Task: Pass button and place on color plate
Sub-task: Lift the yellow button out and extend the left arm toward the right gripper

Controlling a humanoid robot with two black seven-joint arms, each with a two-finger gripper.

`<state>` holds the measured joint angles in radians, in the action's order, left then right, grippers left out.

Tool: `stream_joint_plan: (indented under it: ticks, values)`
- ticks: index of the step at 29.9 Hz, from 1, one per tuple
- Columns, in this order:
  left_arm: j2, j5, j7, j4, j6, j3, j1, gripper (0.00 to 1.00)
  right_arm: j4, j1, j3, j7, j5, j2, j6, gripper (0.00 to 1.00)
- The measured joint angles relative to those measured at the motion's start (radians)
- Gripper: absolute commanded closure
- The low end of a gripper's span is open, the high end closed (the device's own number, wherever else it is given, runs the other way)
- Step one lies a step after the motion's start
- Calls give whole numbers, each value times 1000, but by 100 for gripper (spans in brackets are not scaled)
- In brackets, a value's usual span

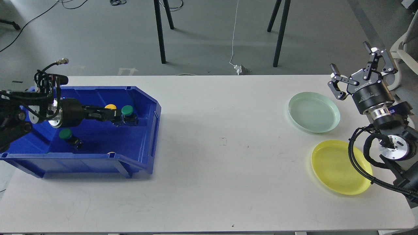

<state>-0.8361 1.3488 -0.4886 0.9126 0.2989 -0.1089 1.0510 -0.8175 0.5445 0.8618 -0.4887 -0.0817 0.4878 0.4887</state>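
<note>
My left gripper (112, 116) reaches into the blue bin (98, 163) and is shut on a yellow button (110, 106), held raised above the bin floor. A green button (127, 110) on a black base sits right beside the fingertips. Another green button (66, 133) lies on the bin floor at the left. My right gripper (349, 56) is open and empty, held up past the table's far right. A pale green plate (313, 112) and a yellow plate (339, 167) lie on the table at the right.
A small yellow piece (111, 152) peeks out at the bin's front rim. The white table (222, 140) stretches between the bin and the plates. Chair and table legs stand on the floor behind the table.
</note>
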Motion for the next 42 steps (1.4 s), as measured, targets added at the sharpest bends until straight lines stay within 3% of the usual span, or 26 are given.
stream_joint_plan:
  ticks: [9, 14, 22, 27, 33, 42]
  values:
    - [-53, -129, 0, 73, 174, 405, 1, 88, 33, 13, 49, 0, -1, -6, 0, 1]
    - [39, -377, 0, 112, 189, 522, -1, 88, 33, 17, 51, 0, -1, 3, 0, 1]
    - [364, -604, 0, 132, 190, 539, -12, 87, 21, 20, 43, 0, -10, 35, 0, 1]
    - [529, -614, 0, 115, 120, 511, -18, 87, 7, 48, -5, 0, -74, 52, 0, 1]
    - [609, -514, 0, 60, 13, 435, -33, 87, -150, 79, -125, 0, -182, 57, 0, 3]
    - [617, -497, 0, 57, -8, 426, -38, 86, -315, 106, -261, 0, -196, 48, 0, 6]
